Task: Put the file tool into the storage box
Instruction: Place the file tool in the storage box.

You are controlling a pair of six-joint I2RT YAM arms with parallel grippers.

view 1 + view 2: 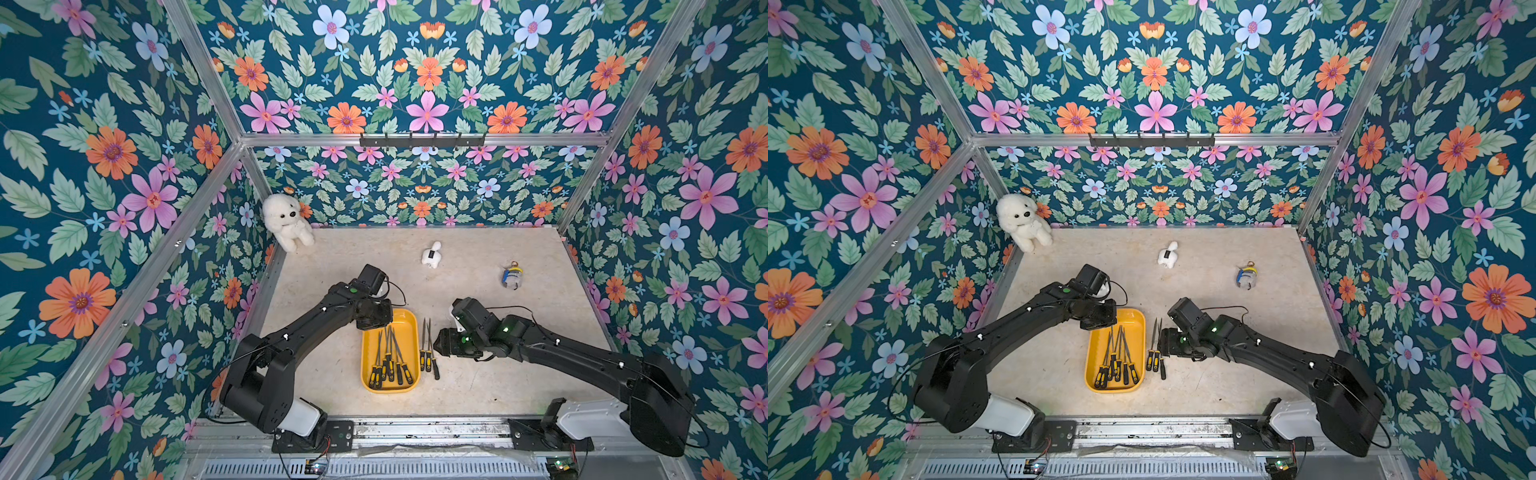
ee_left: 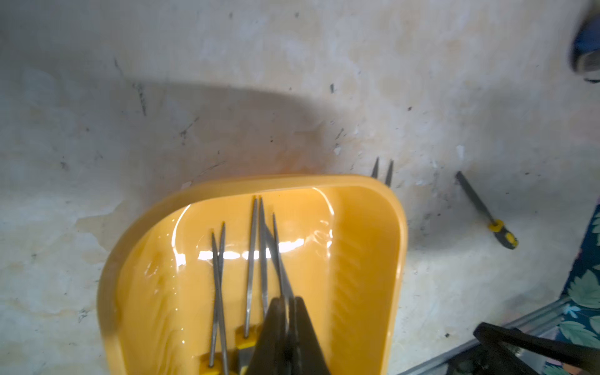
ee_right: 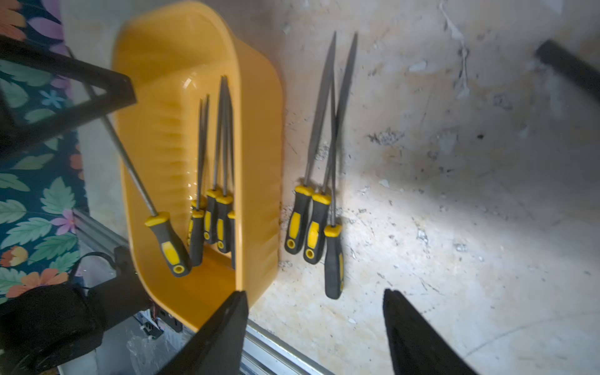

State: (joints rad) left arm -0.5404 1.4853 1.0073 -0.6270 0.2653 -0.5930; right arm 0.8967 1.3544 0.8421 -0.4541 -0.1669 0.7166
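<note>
The yellow storage box [image 1: 409,328] [image 3: 259,136] lies mid-table with several black-and-yellow files in it. My left gripper [image 2: 289,300] [image 1: 374,320] hangs over the box's far end, shut on the thin blade of one file tool [image 2: 278,253]. That file slants down into the box, its handle [image 3: 168,242] low among the others; whether it rests there I cannot tell. Three loose files [image 1: 428,353] [image 3: 316,224] lie on the table right of the box, and a fourth lies apart from them. My right gripper [image 3: 315,297] [image 1: 436,347] is open just beyond their handles, with nothing between its fingers.
A white plush dog [image 1: 286,222] sits in the far left corner. A small white toy [image 1: 431,254] and a blue-striped trinket [image 1: 512,276] lie farther back. Floral walls enclose the table, and an aluminium rail [image 1: 415,428] runs along its front edge.
</note>
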